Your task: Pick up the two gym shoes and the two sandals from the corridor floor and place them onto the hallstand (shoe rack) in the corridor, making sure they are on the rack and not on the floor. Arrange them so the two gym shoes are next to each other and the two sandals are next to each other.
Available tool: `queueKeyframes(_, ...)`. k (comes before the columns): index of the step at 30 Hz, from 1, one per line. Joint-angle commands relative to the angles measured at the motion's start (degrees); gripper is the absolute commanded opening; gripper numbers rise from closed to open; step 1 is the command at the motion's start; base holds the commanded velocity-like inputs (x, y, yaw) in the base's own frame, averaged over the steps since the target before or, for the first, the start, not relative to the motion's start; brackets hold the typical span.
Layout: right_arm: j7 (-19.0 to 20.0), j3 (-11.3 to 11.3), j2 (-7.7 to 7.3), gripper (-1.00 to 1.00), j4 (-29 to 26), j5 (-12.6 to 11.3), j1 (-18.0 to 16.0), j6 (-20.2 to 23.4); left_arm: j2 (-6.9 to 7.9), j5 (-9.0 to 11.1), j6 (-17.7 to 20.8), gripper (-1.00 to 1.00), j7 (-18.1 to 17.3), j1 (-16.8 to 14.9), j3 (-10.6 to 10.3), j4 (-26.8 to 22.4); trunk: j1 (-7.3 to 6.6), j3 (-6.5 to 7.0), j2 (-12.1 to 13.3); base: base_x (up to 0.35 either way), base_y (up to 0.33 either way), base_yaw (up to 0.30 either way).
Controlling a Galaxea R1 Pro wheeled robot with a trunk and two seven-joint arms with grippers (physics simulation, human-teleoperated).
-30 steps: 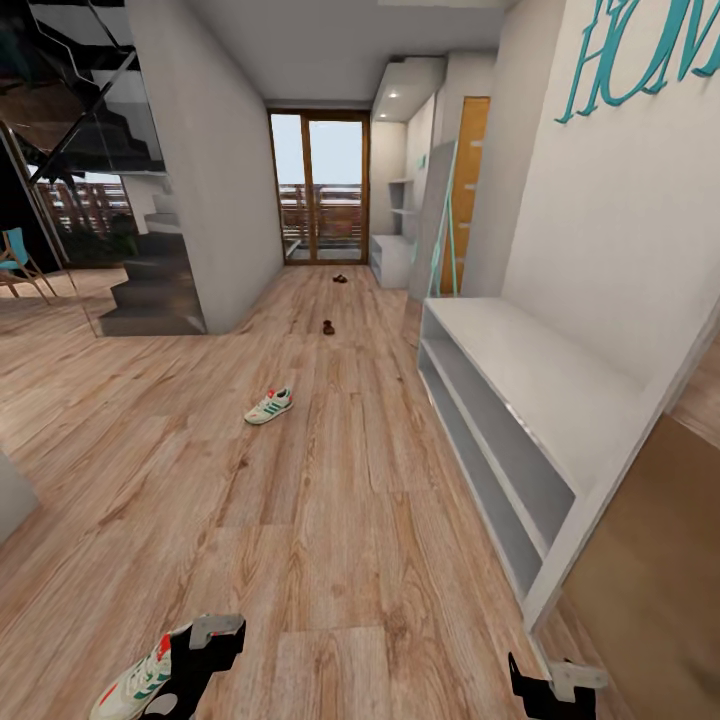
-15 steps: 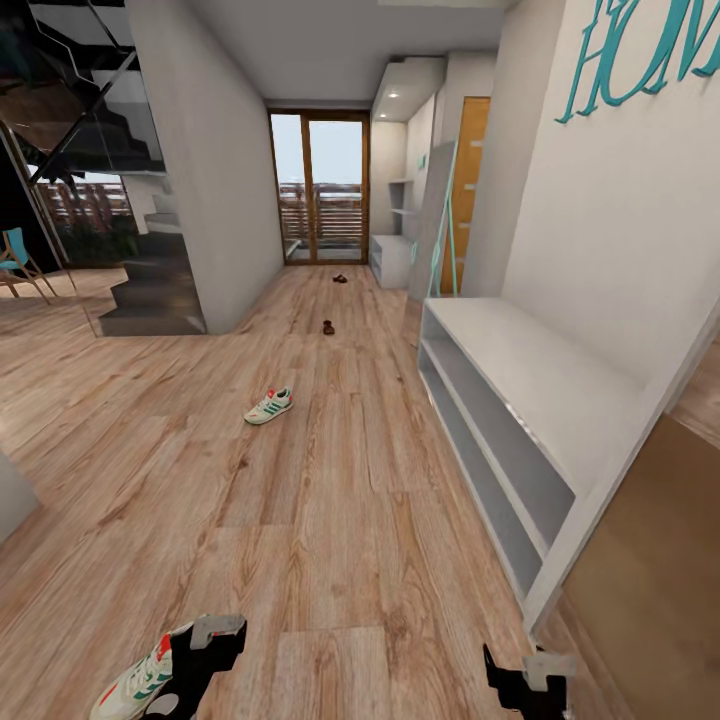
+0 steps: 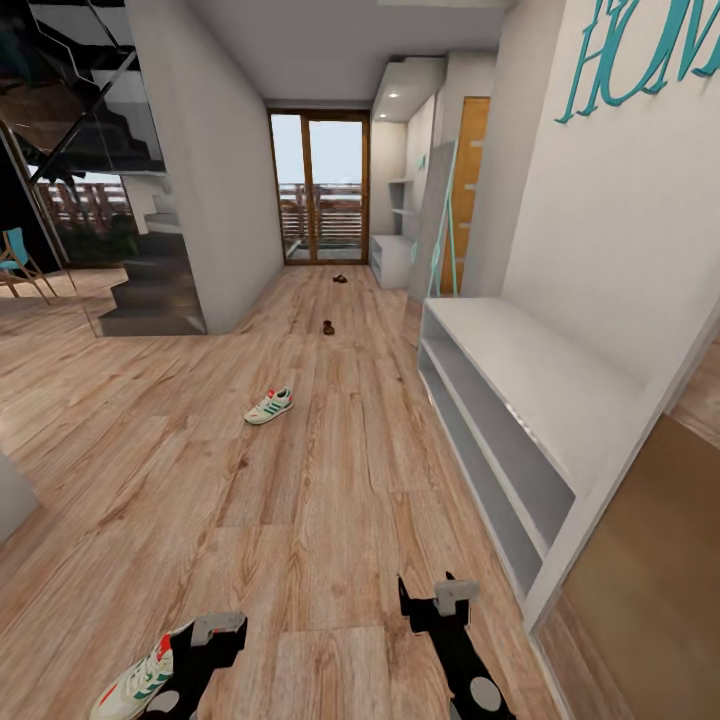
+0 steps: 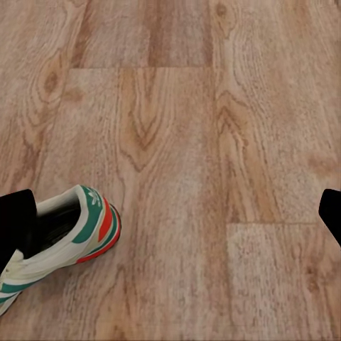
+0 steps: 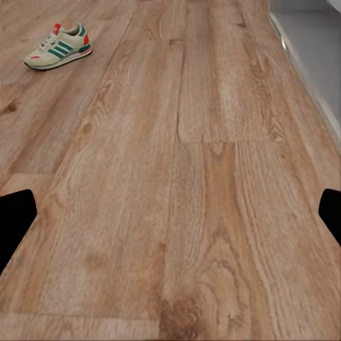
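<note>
Near shoe [image 3: 135,685] on floor [image 3: 330,500], cut off by picture edge, half hidden behind left gripper [image 3: 205,650]. Left jaws wide apart, holding nothing. Right gripper [image 3: 425,608] spread wide too, empty. Other shoe [image 3: 269,405] farther off. Two sandals [image 3: 327,327] tiny, blurry. Rack [image 3: 520,380] bare.

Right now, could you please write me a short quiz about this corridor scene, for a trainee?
1. True or false: every shoe already sits on the rack.
2. How many sandals lie on the floor in the head view?
3. Which gripper is beside the near sneaker?
A. the left gripper
B. the right gripper

Key
1. False: the rack's top and shelves that show are bare, and the far sneaker is on the floor.
2. Two: the near sandal and the far sandal, both further down the corridor.
3. A.
</note>
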Motion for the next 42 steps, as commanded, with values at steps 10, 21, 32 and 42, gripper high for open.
queueKeyframes(10,-0.2,0.6,1.04,1.0,-3.0,0.2,-1.9,7.3,-0.11,-0.3,-0.2,1.0,-0.1,-0.2,0.0,-0.5,-0.01,-0.05,0.0,0.036,0.0,0.0)
queueKeyframes(21,-0.2,0.6,0.99,1.0,-3.0,0.2,-2.1,7.9,-0.2,-0.3,0.0,1.0,-0.1,-0.3,0.2,-3.5,-0.01,-0.05,0.0,0.164,0.0,0.0)
queueKeyframes(32,0.1,0.6,0.87,1.0,-3.0,0.1,-2.1,7.8,-0.26,-0.3,0.0,1.0,-0.2,-0.2,0.2,-4.1,-0.01,-0.05,0.0,0.317,0.0,0.0)
queueKeyframes(42,0.1,0.7,0.87,1.0,-3.0,0.2,-2.1,7.8,-0.27,-0.3,0.0,1.0,-0.5,-0.2,0.3,-4.1,-0.01,-0.05,0.0,0.324,-0.062,0.0)
